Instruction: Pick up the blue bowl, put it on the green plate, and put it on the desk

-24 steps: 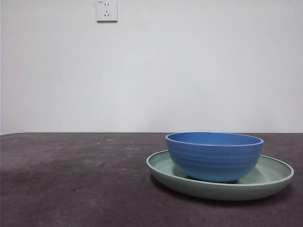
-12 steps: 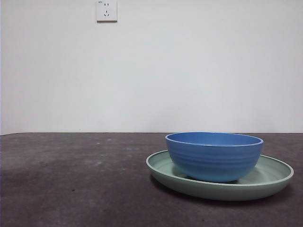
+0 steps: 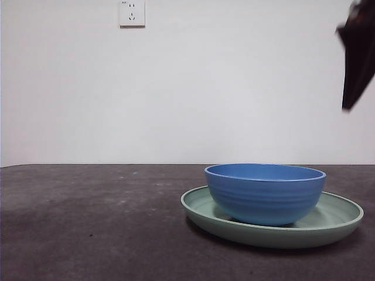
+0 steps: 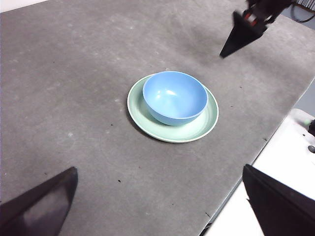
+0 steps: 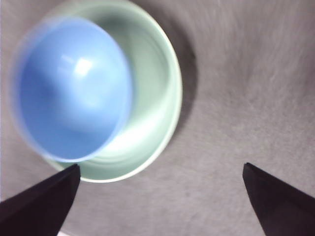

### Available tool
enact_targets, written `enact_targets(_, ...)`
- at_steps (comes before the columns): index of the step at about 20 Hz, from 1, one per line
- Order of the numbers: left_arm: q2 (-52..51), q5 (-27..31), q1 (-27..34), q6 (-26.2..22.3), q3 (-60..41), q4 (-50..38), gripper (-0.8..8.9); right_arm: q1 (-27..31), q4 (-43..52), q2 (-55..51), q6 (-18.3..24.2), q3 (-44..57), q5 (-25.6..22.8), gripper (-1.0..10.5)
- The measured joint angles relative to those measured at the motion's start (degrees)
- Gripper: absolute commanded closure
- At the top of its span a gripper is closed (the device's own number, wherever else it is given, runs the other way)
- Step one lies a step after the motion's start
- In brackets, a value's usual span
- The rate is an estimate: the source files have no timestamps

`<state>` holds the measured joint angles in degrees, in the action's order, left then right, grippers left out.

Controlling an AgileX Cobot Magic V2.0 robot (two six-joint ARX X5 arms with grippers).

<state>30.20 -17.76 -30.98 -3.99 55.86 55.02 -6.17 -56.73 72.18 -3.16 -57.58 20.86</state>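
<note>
The blue bowl (image 3: 265,193) sits upright inside the green plate (image 3: 202,212) on the desk (image 3: 88,222), right of centre in the front view. My right gripper (image 3: 354,58) hangs a little above and to the right of them, open and empty. Its wrist view looks down on the bowl (image 5: 69,91) and plate (image 5: 155,93), blurred, with the right gripper (image 5: 160,167) beside the plate. My left gripper (image 4: 159,168) is open and empty, well back from the bowl (image 4: 174,96) and plate (image 4: 199,129). The left wrist view also shows the right gripper (image 4: 241,37) beyond the plate.
A white wall with a socket (image 3: 132,13) stands behind the desk. In the left wrist view the desk's edge (image 4: 266,142) runs close to the plate, with a white surface (image 4: 295,142) past it. Bare desk (image 4: 64,88) stretches on the plate's other side.
A dark gripper has come into the front view at the top right corner. The bowl and plate have not moved.
</note>
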Motion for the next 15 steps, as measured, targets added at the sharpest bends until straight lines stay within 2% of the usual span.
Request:
enact_targets(3, 0.0, -0.02, 0.0, 0.0, 0.0, 0.0, 2.47, -1.36, 2.62, 6.99, 0.92, 0.0, -0.37, 3.5)
enact_targets(5, 0.0, 0.0, 0.0, 0.0, 0.0, 0.02, 2.47, -1.7, 4.33, 10.01, 1.46, 0.0, -2.1, 4.0)
enact_targets(8, 0.0, 0.0, 0.0, 0.0, 0.0, 0.13, 2.47, -1.7, 6.54, 12.0, 1.88, 0.0, -4.57, 4.2)
enact_targets(15, 0.0, 0.0, 0.0, -0.02, 0.0, 0.28, 2.47, -1.73, 8.59, 15.74, 1.9, -0.02, -4.57, 5.3)
